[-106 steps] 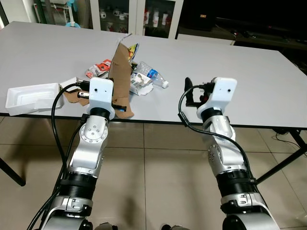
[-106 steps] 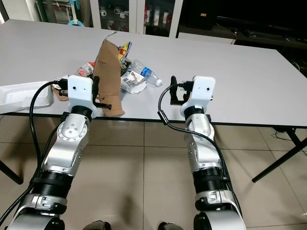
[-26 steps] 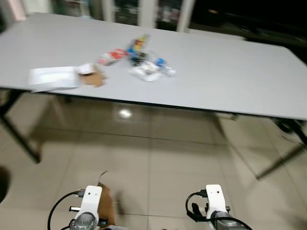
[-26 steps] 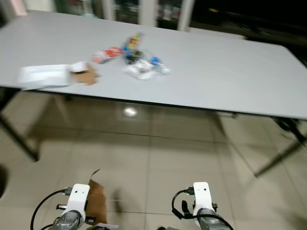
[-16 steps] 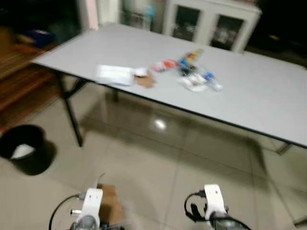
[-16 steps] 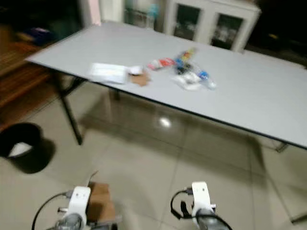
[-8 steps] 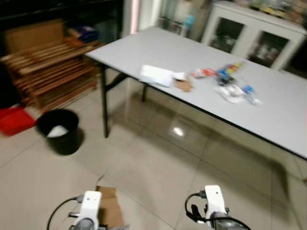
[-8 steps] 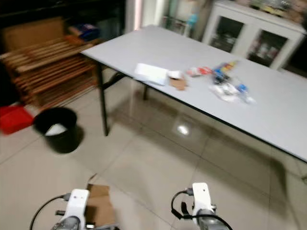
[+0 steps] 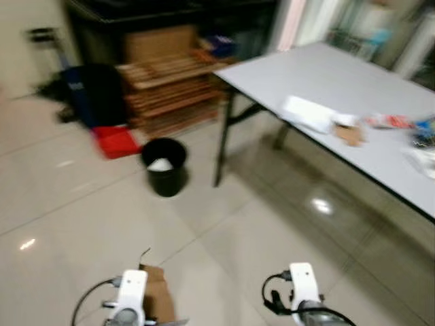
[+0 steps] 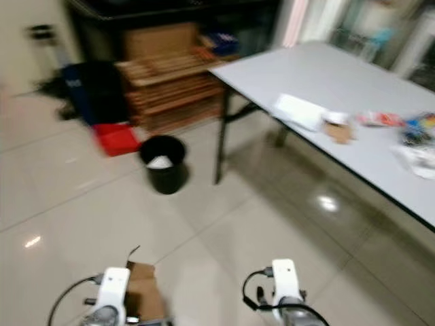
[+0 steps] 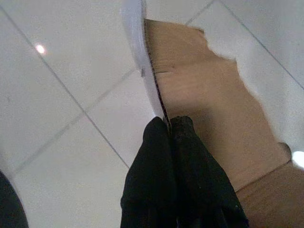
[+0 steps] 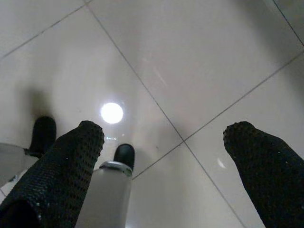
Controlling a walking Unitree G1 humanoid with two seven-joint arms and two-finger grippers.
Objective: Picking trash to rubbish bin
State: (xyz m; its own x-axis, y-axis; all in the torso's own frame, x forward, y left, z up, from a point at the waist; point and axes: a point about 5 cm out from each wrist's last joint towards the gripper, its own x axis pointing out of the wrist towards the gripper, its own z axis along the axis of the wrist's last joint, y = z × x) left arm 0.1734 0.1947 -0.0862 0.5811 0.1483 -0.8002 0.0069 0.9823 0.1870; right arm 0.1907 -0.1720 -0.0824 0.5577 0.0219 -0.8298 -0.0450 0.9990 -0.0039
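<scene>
Big open stretch of glossy beige tiled floor (image 9: 81, 204) here, blurry in the head views since the camera's on the move. The long grey table (image 9: 319, 88) runs off to the far right with a white flat tray (image 9: 307, 113) and scattered bits of litter on it. A slatted wooden shelf rack sits at the far side, with a red flat thing (image 9: 115, 141) on the floor to its left. The small round black rubbish bin (image 9: 164, 166) stands just left of the near table leg, something white inside.

The left gripper (image 11: 170, 127) is low and near, clamped tight on the edge of a torn brown cardboard piece (image 11: 209, 104). I'd say that cardboard is light and fairly stiff but bendy, and the edge pinch looks fine, though it could flap. The right gripper (image 12: 161, 142) hangs with fingers spread wide, nothing in them, over bare tile.

Room-wise, the path to the bin looks clear. Only the table leg and table edge beside it are worth minding, I reckon.
</scene>
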